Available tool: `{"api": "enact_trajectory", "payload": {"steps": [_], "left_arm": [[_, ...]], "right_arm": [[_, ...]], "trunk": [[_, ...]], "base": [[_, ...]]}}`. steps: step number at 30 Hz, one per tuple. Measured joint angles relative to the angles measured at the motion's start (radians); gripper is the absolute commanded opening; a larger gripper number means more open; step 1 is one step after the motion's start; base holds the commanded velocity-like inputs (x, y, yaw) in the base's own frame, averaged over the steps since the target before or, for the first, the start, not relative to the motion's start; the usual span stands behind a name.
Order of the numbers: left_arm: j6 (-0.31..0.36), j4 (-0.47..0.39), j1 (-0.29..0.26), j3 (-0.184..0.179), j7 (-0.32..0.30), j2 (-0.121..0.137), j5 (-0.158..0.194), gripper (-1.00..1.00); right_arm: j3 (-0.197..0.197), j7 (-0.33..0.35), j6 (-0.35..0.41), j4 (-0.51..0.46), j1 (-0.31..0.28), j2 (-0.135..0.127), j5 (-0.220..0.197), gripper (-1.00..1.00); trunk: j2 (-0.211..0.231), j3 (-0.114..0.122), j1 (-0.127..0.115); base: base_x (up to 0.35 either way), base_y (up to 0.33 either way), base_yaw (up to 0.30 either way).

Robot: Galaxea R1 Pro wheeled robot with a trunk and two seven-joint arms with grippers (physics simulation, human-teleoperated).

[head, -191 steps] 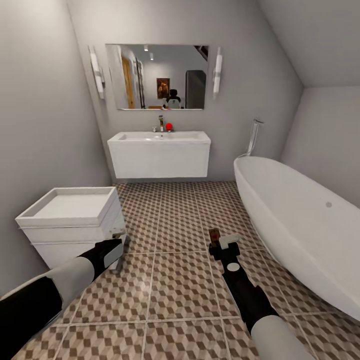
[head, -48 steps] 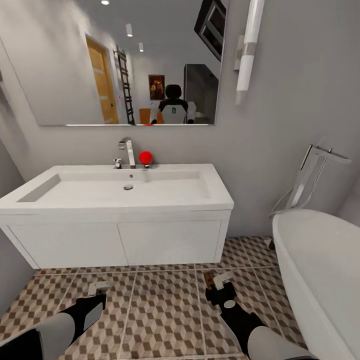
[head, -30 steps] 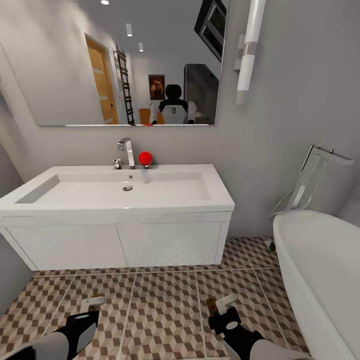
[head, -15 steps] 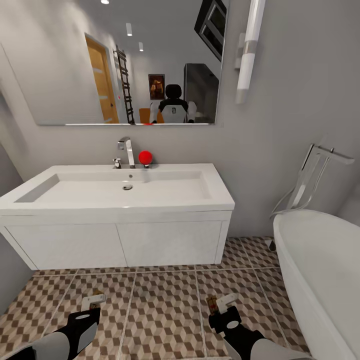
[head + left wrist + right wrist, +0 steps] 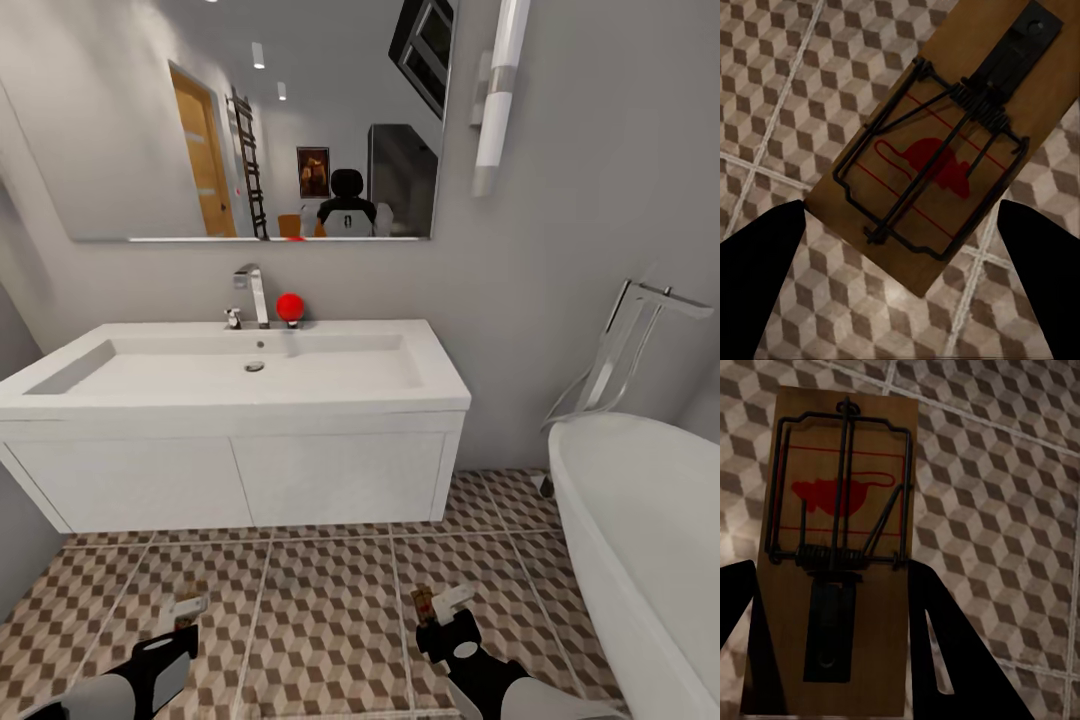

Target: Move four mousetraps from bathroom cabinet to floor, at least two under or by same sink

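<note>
The white sink (image 5: 240,400) hangs on the wall straight ahead, with cupboard doors (image 5: 340,480) below and a chrome tap (image 5: 255,295). Patterned floor tiles (image 5: 330,620) lie between me and it. My left gripper (image 5: 185,612) (image 5: 900,204) is shut on a mousetrap (image 5: 937,157), a brown board with black wire and a red mouse print, held above the tiles. My right gripper (image 5: 445,603) (image 5: 832,566) is shut on a second mousetrap (image 5: 422,603) (image 5: 840,510), also above the floor. Both grippers hover low, short of the sink front. The cabinet is out of view.
A white bathtub (image 5: 640,540) fills the right side, with a chrome floor tap (image 5: 625,345) behind it. A red ball (image 5: 290,306) sits by the sink tap. A mirror (image 5: 250,120) and a wall light (image 5: 497,90) hang above. A grey wall closes the left.
Since the oldest frame I have come close to the sink. Over the last second the view has tilted slightly and both grippers stay low, each holding its trap.
</note>
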Motion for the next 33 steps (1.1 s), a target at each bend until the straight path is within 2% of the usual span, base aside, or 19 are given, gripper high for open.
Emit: {"api": "enact_trajectory", "payload": {"steps": [8, 14, 33], "left_arm": [[-0.01, 0.0, 0.006, 0.0, -0.003, 0.0, 0.013, -1.0], [-0.035, 0.002, 0.006, 0.0, -0.003, 0.001, 0.013, -1.0], [-0.038, 0.0, 0.006, 0.0, -0.003, 0.0, 0.01, -1.0]], "right_arm": [[0.001, 0.0, -0.008, 0.0, 0.0, 0.006, 0.001, -1.0], [0.003, 0.002, -0.009, 0.0, 0.0, 0.01, 0.003, -1.0], [0.002, 0.002, -0.01, 0.0, 0.0, 0.01, 0.004, -1.0]], "trunk": [[-0.056, -0.025, 0.031], [-0.098, -0.044, 0.054], [-0.231, -0.103, 0.127]], "base": [[0.0, 0.0, 0.0], [0.0, 0.0, 0.0], [0.0, 0.0, 0.0]]}}
